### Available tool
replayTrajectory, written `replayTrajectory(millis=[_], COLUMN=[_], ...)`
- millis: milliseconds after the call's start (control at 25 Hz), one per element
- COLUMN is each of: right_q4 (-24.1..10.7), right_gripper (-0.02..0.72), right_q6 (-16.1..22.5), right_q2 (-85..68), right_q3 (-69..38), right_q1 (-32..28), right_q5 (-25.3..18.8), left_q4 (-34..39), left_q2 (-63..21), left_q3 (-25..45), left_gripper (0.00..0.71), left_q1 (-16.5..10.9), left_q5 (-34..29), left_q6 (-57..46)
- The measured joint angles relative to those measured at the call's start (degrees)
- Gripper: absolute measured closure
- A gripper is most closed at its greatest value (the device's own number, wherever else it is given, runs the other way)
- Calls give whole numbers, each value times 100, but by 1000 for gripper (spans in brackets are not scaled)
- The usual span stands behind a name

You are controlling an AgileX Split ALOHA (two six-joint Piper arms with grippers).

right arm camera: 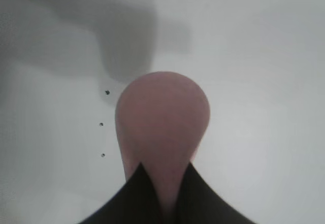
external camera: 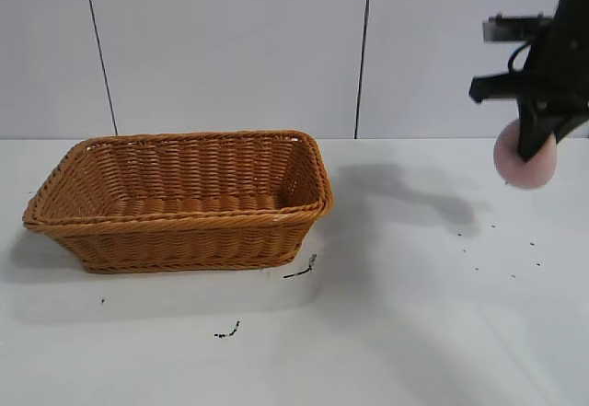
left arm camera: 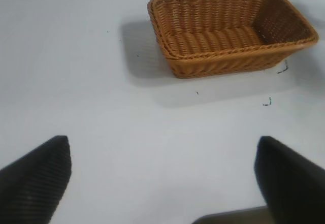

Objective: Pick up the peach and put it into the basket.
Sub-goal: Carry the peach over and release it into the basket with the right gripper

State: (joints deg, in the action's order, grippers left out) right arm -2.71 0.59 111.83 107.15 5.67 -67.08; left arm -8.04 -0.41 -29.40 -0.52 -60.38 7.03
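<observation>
The dusty-pink peach (external camera: 525, 162) hangs in my right gripper (external camera: 532, 153) at the far right of the exterior view, lifted above the white table. In the right wrist view the peach (right arm camera: 162, 127) is pinched between the two black fingertips (right arm camera: 139, 191), and my right gripper (right arm camera: 165, 170) is shut on it. The orange-brown wicker basket (external camera: 184, 231) stands on the table at the left, well apart from the peach, and looks empty. The left wrist view shows the basket (left arm camera: 228, 64) farther off. My left gripper (left arm camera: 162, 178) is open and empty above bare table; it is out of the exterior view.
The white table (external camera: 396, 332) carries small black specks near the basket's front right corner (external camera: 301, 271) and below it (external camera: 227, 331). More specks lie under the right gripper (external camera: 497, 259). A grey panelled wall stands behind.
</observation>
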Motion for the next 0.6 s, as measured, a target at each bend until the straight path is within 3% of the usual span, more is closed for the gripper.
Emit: replayTrajectory(millis=[320, 600], right_q4=[66, 230], right_gripper=[717, 717], right_q6=[0, -4], right_q2=[585, 1078], right_q3=[1563, 1715], right_q1=[1440, 2714], right_q5=[-212, 3], left_q4=[0, 0], left_q2=[0, 0], left_q3=[0, 0], left_gripper=[16, 16], left_q1=[0, 0], left_q5=[0, 0], left_q6=[0, 0])
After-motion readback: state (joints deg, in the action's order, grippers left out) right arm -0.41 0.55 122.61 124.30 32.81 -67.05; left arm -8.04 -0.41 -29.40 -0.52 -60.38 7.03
